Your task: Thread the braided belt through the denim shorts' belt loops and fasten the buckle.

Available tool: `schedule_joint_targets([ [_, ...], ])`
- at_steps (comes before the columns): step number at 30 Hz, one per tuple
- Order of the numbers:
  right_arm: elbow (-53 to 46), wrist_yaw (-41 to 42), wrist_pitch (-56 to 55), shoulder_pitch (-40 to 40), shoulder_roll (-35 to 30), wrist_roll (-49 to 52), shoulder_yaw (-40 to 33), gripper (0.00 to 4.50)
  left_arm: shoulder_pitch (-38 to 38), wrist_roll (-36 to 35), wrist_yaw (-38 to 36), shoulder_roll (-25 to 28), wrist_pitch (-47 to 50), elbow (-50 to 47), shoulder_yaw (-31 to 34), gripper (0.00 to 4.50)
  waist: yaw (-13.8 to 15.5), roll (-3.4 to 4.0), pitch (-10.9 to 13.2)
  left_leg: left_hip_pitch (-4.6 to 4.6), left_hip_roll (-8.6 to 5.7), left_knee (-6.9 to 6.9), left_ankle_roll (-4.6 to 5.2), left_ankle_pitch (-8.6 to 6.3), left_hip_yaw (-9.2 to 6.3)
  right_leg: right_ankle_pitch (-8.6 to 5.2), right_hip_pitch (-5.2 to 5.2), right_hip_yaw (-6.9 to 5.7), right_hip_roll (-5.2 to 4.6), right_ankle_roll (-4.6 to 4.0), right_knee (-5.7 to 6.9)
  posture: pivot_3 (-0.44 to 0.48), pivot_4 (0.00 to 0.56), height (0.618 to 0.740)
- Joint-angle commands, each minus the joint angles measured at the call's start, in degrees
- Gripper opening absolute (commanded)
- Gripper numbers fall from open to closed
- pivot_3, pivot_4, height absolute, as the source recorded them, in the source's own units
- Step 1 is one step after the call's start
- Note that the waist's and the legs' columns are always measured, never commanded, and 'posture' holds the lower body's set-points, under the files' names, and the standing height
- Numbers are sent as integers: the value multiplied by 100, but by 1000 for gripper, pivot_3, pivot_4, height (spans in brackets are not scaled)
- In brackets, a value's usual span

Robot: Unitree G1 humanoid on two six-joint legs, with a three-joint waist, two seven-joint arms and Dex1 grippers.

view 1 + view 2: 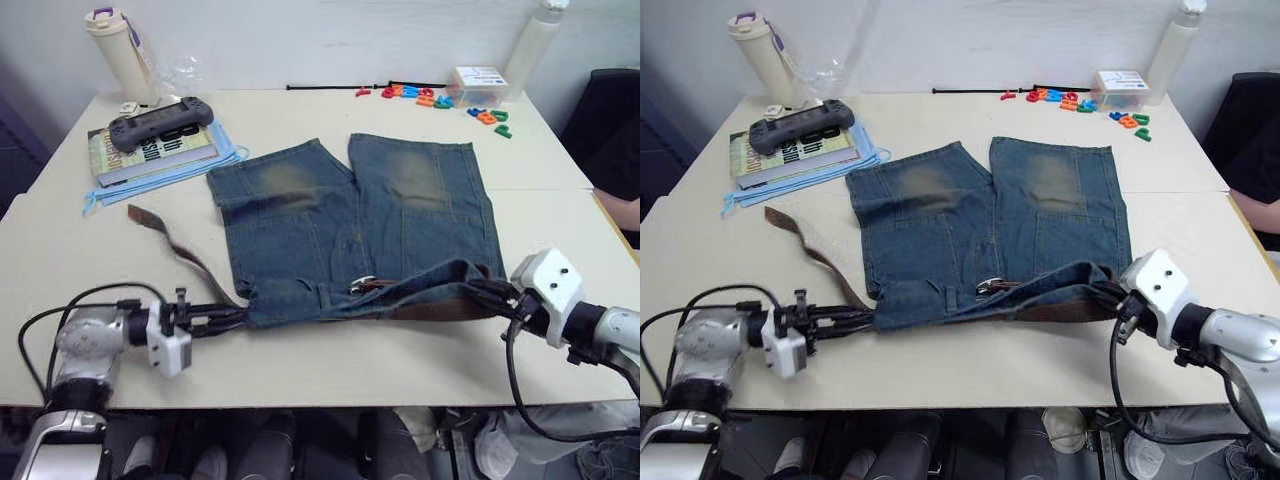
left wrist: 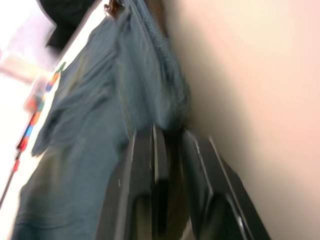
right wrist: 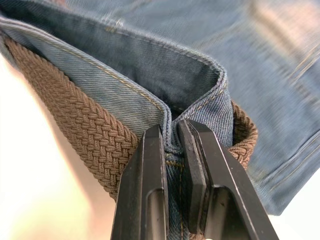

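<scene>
Filling most of the scene, a pale table [image 1: 300, 370] is carrying the denim shorts [image 1: 350, 230], which are lying flat at its middle with the legs pointing far and the waistband along the near edge. Part of the braided belt [image 1: 180, 250] is already sitting along that waistband, its free tail trailing off to the far left, while the buckle [image 1: 362, 285] is resting near the waistband's middle. The right gripper [image 3: 172, 145] is pinching the waistband's right corner, fingers clenched on the denim just in front of the belt; the left gripper [image 1: 228, 315] is clenching the waistband's left end. Judging from this, the waistband is being held taut so the strap can travel; keeping it level and unbunched should help the tail clear each of the belt loops, which are too small to pick out. Far left, a book [image 1: 150, 150] with a game controller [image 1: 160, 120] on top and a bottle [image 1: 120, 50] are lying well apart; coloured letters [image 1: 430, 98] far right are not interfering.
</scene>
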Motion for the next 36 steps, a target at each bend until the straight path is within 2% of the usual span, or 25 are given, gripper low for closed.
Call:
schedule_joint_targets([
  [1,-87,171,280,289,-369,-144,-109,68,85,620,270,240,-310,771,-84,763,36,20,-19,4,0,-1,4,-3,1,0,3,0,0,0,-2,0,150,654],
  [6,-207,152,426,556,-558,-197,-144,68,72,1044,794,435,-118,1000,-313,763,38,95,-76,10,3,-11,5,-8,1,-3,6,0,3,-2,-6,0,150,654],
  [8,-345,166,423,619,-529,-150,-246,1071,50,1044,979,451,-17,919,-371,1305,29,105,-84,14,4,-13,5,-8,2,-3,7,2,4,-2,-5,0,150,654],
  [9,-419,167,472,610,-487,-58,-322,1254,49,1013,1015,459,12,871,-421,1425,23,113,-89,16,4,-13,5,-8,3,-3,9,2,4,-2,-4,0,150,654],
  [10,-487,174,528,600,-451,39,-391,1838,52,1007,1070,475,31,833,-469,1954,26,109,-92,17,5,-14,4,-7,3,-3,9,2,5,-1,-4,0,150,654],
  [11,-563,190,570,589,-410,150,-458,2090,56,1012,1129,496,56,798,-520,2175,29,103,-96,17,8,-13,4,-7,1,-3,10,0,8,-1,-2,0,150,654],
  [14,-802,266,727,530,-261,580,-719,3430,88,833,1217,552,273,627,-659,3311,36,99,-102,18,7,-14,3,-7,1,-3,12,0,8,-1,-4,0,150,654],
  [16,-936,427,845,578,-262,838,-968,4491,141,567,1161,630,446,352,-795,4292,40,99,-103,19,6,-14,4,-7,1,-3,13,1,7,-1,-5,0,150,654],
  [17,-974,525,912,608,-290,956,-1124,4500,173,374,1099,671,608,158,-857,4484,38,99,-103,19,6,-14,4,-7,0,-3,14,0,8,-1,-6,0,150,654],
  [20,-1054,925,1303,623,-441,1580,-1740,4500,288,-312,795,833,1315,-648,-1033,4484,34,98,-103,18,6,-15,8,-10,0,-3,15,1,8,-1,-14,0,150,654],
  [23,-1016,1030,1691,268,-605,2314,-2248,4500,321,-884,553,968,2247,-1628,-1095,4484,37,83,-94,17,8,-14,9,-11,-3,-1,24,-2,9,3,-26,0,150,654],
  [26,-884,754,1919,-404,-729,2940,-2326,4500,278,-1276,267,1042,3290,-2409,-1129,4484,29,73,-87,16,11,-12,9,-11,-11,1,28,-7,9,4,-30,0,150,654],
  [28,-722,206,1992,-1086,-692,3097,-1943,4500,214,-1442,235,979,4002,-2793,-1075,4484,17,71,-86,17,14,-14,9,-11,-11,1,30,-9,9,4,-34,0,150,654],
  [30,-451,-553,2069,-1882,-519,2849,-1234,4500,73,-1628,381,861,4938,-3029,-1006,4484,-16,71,-84,17,15,-16,8,-10,-12,1,30,-8,8,3,-37,0,150,654],
  [33,328,-1784,2244,-2813,-120,1861,20,4500,-331,-1659,680,587,6260,-2940,-952,4484,-44,58,-77,17,16,-17,6,-9,-15,1,31,-11,8,2,-39,0,150,654],
  [36,1005,-2097,2052,-3175,78,1096,941,4500,-703,-1483,900,308,7163,-2654,-911,4484,-51,50,-73,12,8,-17,3,-5,-16,3,28,-11,7,5,-40,0,150,654],
])
